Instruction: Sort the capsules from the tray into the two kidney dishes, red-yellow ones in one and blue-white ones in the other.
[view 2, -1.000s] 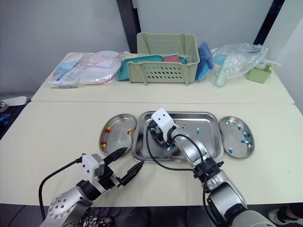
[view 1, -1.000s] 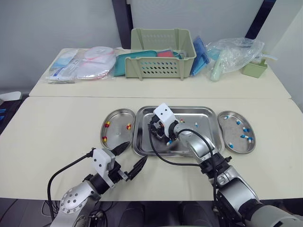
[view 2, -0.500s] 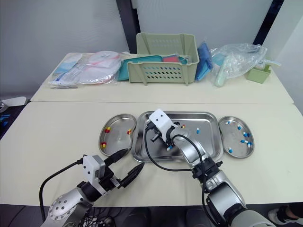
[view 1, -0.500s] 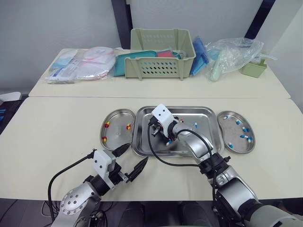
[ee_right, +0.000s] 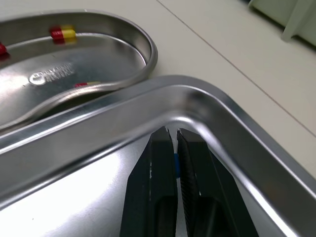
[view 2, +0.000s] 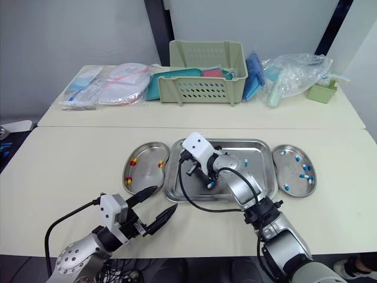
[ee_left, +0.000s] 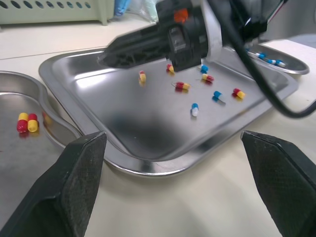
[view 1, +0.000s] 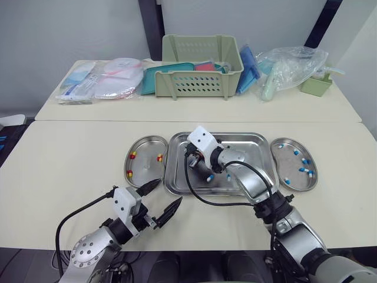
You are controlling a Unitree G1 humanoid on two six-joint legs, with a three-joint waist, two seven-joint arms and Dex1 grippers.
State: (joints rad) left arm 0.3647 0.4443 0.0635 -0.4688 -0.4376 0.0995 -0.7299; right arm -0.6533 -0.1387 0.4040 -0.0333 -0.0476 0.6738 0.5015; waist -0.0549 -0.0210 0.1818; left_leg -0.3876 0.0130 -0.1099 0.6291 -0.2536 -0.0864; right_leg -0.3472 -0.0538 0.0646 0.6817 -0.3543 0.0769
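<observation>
While beside tray (ee_right: 197,101) corner, right pincer (ee_right: 174,131) closed.

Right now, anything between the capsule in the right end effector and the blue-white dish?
Nothing tall. The right end effector holds the capsule at the tray's left end; only flat loose capsules and the tray's right rim lie before the right kidney dish. A lift should clear both.

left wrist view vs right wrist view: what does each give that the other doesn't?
Left wrist view adds: loose capsules on the tray floor, the right gripper seen from outside, the blue-white dish, and the left gripper wide open. Right wrist view adds: a blue capsule pinched between the right gripper's shut fingers, by the tray's corner. Both: the tray and the red-yellow dish.
</observation>
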